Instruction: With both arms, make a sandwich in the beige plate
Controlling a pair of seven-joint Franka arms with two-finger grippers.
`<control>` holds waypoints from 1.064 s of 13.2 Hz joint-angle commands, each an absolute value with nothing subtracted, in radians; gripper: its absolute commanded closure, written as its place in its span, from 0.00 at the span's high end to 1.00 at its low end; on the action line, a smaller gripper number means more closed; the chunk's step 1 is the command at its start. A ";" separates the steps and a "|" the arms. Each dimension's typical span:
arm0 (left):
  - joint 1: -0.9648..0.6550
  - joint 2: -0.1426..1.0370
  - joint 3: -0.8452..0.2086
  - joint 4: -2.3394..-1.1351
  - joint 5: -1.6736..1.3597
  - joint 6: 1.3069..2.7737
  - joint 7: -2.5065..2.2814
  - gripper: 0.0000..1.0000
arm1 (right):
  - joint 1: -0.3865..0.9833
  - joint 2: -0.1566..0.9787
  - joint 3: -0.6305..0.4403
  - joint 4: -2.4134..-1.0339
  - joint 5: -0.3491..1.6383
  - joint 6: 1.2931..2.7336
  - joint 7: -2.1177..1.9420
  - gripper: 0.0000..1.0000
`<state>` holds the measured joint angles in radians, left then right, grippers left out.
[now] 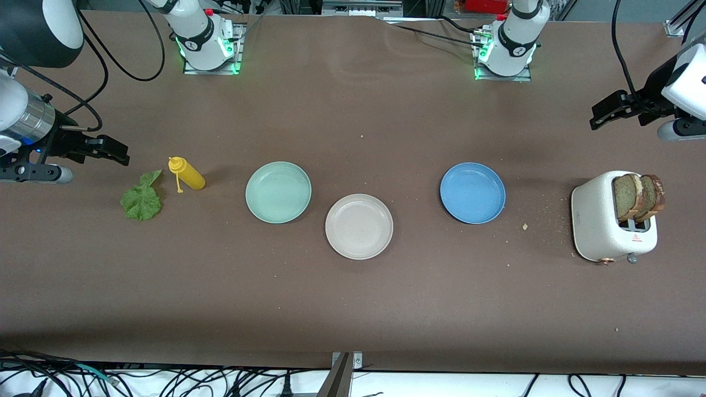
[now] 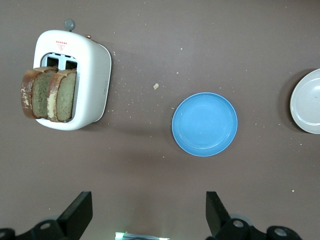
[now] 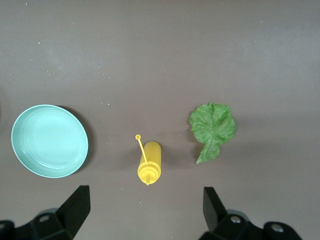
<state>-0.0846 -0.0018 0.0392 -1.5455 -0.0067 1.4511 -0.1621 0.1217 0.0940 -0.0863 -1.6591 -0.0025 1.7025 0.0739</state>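
Observation:
The beige plate (image 1: 359, 226) lies bare mid-table, and its edge shows in the left wrist view (image 2: 307, 101). No sandwich is in view. Two brown-crusted bread slices (image 1: 638, 197) (image 2: 50, 93) stand upright in a white toaster (image 1: 598, 220) (image 2: 90, 75) at the left arm's end. A green lettuce leaf (image 1: 142, 199) (image 3: 212, 126) lies flat at the right arm's end. My left gripper (image 1: 600, 114) (image 2: 148, 215) hangs open and holds nothing over bare table beside the toaster. My right gripper (image 1: 117, 154) (image 3: 145, 212) hangs open and holds nothing over bare table beside the lettuce.
A yellow squeeze bottle (image 1: 187, 173) (image 3: 149, 164) stands upright beside the lettuce. A mint green plate (image 1: 278, 192) (image 3: 49, 140) and a blue plate (image 1: 472, 192) (image 2: 204, 124) flank the beige plate, slightly farther from the front camera. Crumbs dot the table near the toaster.

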 commanded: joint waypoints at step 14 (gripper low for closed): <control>-0.080 0.012 0.043 -1.519 -0.008 1.453 -0.143 1.00 | 0.120 0.072 -0.086 -1.681 0.012 1.715 0.083 1.00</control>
